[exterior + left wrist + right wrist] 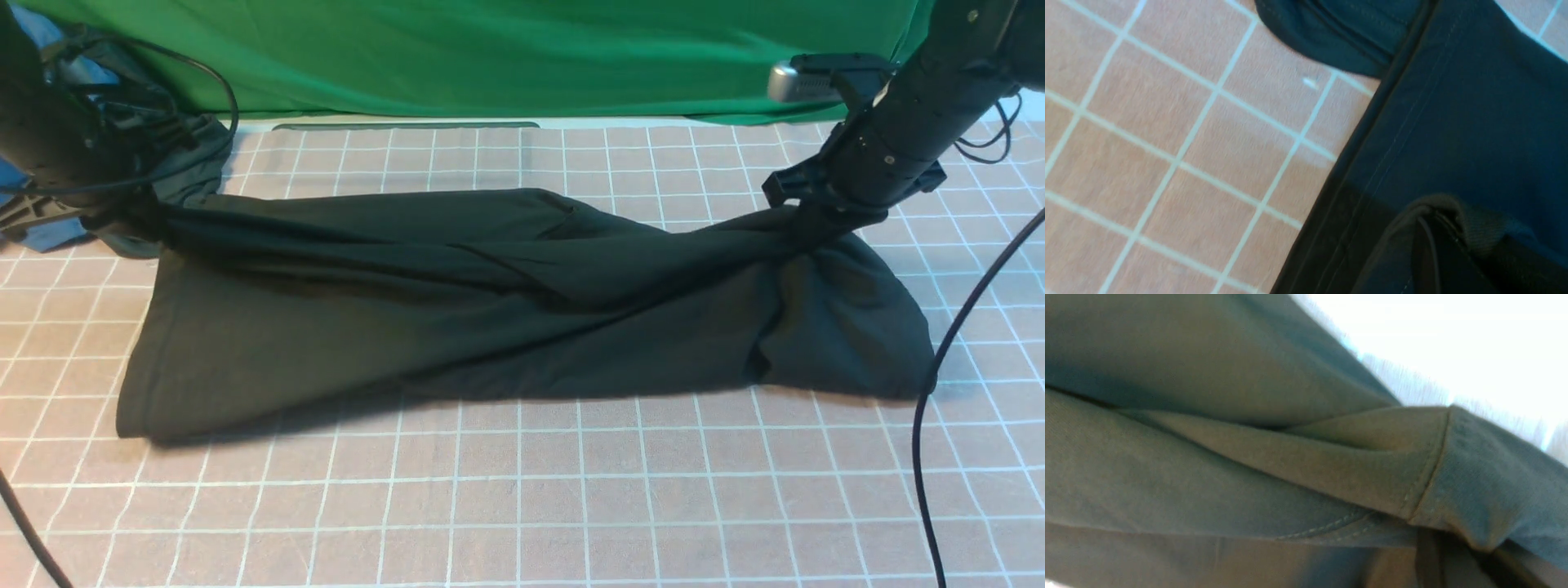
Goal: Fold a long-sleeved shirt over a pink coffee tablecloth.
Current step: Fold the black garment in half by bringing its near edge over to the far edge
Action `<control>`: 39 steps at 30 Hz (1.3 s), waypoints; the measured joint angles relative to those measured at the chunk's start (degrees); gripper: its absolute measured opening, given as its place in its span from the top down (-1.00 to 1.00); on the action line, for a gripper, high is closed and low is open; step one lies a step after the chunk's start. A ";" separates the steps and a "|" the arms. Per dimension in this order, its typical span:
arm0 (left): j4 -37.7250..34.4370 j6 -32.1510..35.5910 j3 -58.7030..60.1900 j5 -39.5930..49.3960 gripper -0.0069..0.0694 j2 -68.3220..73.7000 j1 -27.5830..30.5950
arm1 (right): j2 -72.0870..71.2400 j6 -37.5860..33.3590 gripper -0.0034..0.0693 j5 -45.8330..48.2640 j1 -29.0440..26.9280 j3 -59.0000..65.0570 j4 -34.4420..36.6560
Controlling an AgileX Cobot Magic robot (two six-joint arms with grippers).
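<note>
Fabric runs taut in a long ridge between the two arms, and that explains the shape of the shirt (506, 302). It lies across the middle of the pink cloth (522, 506) from 9 o'clock to 3 o'clock, near edge lifted, far edge resting flat on the grid.

The left fingers (140, 214), at about 10 o'clock, are closed on one near corner, and the right fingers (816, 222), at about 2 o'clock, on the other. Their tips are buried in folds, so I judge the grip from how the creases converge on each and rise off the cloth. The left wrist view shows a stitched hem (1372, 163) running toward the pinch. The right wrist view shows a hemmed corner (1437, 465) bunched close to the lens.

Holding both corners at once lets the near edge travel as one straight line, so I judge a fold toward 12 o'clock to be in hand. Uneven pull would skew it, and the right end looks twisted.

Another dark garment (200, 155) sits just beside the left fingers, close enough to snag. Green cloth (490, 57) hangs at 12 o'clock.
</note>
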 joint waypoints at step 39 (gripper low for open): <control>-6.07 7.88 -7.03 5.99 0.74 0.09 -0.02 | 2.52 -21.74 0.81 13.52 10.00 -22.83 8.93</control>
